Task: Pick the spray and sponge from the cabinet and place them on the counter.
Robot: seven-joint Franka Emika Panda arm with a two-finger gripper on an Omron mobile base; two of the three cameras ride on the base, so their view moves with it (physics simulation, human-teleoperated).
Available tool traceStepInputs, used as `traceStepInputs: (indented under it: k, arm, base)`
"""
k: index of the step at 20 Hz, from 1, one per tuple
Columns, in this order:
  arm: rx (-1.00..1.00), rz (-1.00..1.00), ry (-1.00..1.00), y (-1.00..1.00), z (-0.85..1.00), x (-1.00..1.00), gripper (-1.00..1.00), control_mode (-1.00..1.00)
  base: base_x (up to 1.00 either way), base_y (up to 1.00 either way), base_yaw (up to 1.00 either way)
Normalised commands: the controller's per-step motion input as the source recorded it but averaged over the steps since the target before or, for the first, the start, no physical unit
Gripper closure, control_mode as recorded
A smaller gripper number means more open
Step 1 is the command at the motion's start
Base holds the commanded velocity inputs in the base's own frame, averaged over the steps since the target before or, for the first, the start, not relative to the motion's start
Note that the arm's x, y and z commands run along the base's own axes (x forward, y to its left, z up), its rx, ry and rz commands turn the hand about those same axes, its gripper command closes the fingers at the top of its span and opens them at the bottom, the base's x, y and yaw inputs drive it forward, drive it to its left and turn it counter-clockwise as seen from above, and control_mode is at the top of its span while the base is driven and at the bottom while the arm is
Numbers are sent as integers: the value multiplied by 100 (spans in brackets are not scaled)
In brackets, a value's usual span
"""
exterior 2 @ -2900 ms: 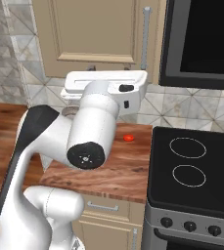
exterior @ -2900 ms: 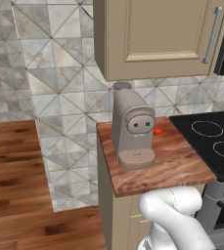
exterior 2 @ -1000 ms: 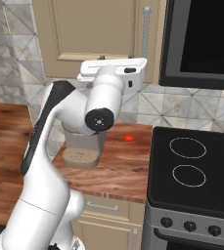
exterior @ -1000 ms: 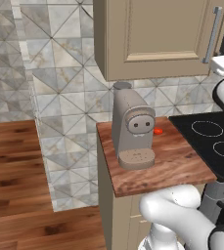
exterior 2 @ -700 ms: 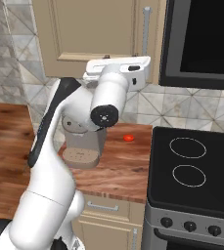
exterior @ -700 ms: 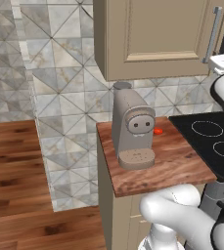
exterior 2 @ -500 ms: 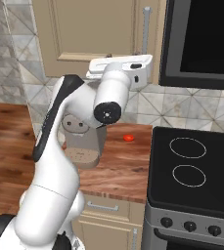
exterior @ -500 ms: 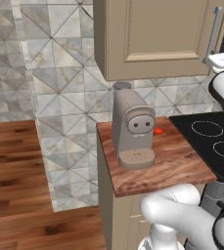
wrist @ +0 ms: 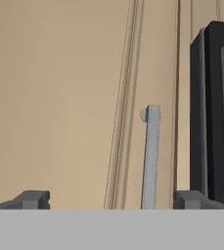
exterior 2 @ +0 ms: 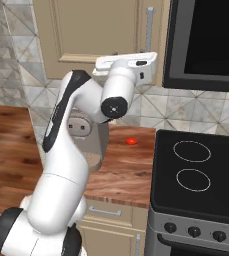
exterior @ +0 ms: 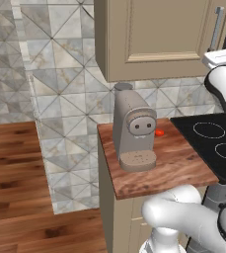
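base views flank arm, share cabinet [exterior: 169,34] and counter [exterior: 178,163]; hand view close, apparently facing door.

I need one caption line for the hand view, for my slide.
Open gripper faces the closed cabinet door, its grey handle between the fingertips.

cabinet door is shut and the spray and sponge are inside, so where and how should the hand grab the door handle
Grip the handle on its straight vertical bar, about mid-length, coming straight at the door from the front. The bar is thin and stands off the panel, so one finger can pass on each side. The hand is open, and the bar already sits between its fingertips but nearer one of them, so centring it first would probably help.
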Motion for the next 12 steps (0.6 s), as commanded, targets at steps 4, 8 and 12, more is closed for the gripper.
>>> traceStepInputs:
  k: [4, 8, 12]
  arm:
    - [0, 0, 0, -20, 0, 22, -100, -100]
    - [0, -1, 0, -24, 0, 21, -100, -100]
    - [0, 0, 0, -14, 0, 23, -100, -100]
  base:
    - [0, 0, 0]
    - [0, 0, 0]
    - [0, 0, 0]
